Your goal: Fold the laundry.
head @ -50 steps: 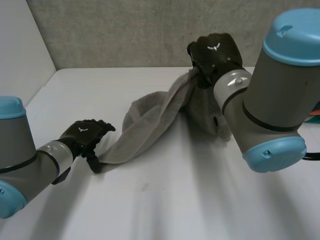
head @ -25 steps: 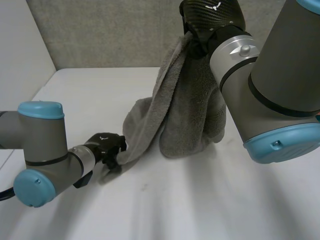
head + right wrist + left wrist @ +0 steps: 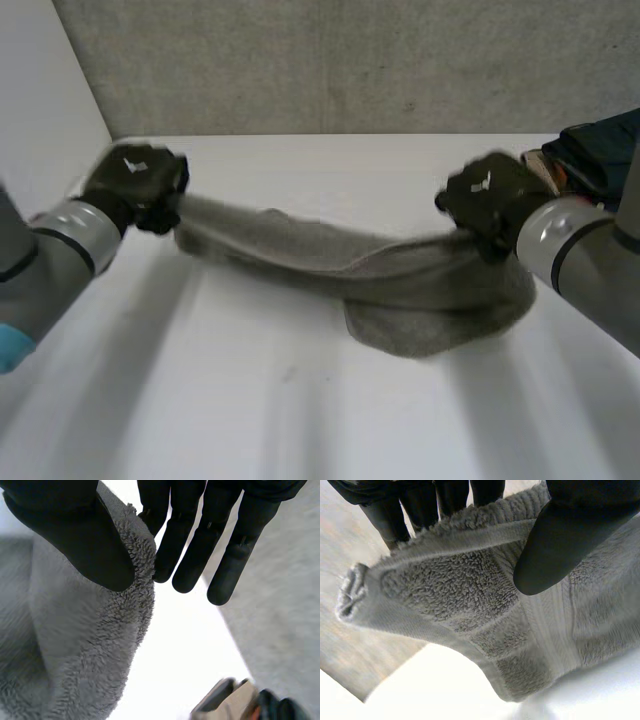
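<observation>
Towel (image 3: pixel 400 290), grey and thick, is stretched between both hands over the far half of the tabletop (image 3: pixel 300 420); its sagging middle hangs clear of the surface. The left hand (image 3: pixel 135 180), near the far left corner, pinches one end between thumb and fingers. The right hand (image 3: pixel 490 200), near the right edge, pinches the other end likewise. To do this step well, I think both hands need equal tension while lowering the cloth flat. The near half is free, but a pile of clothes (image 3: pixel 590 155) lies close to the right hand.
</observation>
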`<state>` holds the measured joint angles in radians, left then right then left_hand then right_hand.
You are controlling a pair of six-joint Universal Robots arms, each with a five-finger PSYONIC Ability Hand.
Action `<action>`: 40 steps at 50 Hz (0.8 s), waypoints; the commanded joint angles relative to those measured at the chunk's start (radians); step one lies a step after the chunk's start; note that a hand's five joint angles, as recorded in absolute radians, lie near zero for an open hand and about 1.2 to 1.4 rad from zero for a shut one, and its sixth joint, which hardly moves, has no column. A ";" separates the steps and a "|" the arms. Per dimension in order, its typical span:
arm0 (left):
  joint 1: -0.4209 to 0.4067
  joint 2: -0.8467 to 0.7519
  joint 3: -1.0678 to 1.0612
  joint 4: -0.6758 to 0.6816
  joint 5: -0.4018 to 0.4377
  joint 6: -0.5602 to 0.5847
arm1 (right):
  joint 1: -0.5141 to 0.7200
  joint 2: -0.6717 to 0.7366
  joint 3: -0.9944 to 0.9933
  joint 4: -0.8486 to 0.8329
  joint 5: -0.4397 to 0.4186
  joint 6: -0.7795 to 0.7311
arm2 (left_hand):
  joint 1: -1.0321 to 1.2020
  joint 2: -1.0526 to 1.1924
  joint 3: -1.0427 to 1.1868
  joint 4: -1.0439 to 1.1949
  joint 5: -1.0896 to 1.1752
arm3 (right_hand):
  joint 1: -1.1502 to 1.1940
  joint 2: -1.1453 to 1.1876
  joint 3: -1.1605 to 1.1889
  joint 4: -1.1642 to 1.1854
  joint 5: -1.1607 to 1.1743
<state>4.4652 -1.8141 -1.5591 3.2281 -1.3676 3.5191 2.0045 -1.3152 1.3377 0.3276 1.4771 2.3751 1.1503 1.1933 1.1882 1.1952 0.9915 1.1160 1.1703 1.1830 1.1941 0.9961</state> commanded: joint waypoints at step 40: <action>0.057 -0.292 0.321 0.185 0.013 -0.094 | 0.089 0.251 0.129 -0.409 0.098 0.285 | 0.246 0.203 0.208 0.201 0.230 | 0.280 0.226 0.213 0.202 0.226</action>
<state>4.5008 -2.1048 -1.0441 3.4097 -1.4137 3.3795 2.0629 -1.1130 1.3346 -0.1965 1.5758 2.6226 1.1503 1.1949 1.1882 1.1996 0.9916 1.1444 1.1703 1.1832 1.1942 1.0230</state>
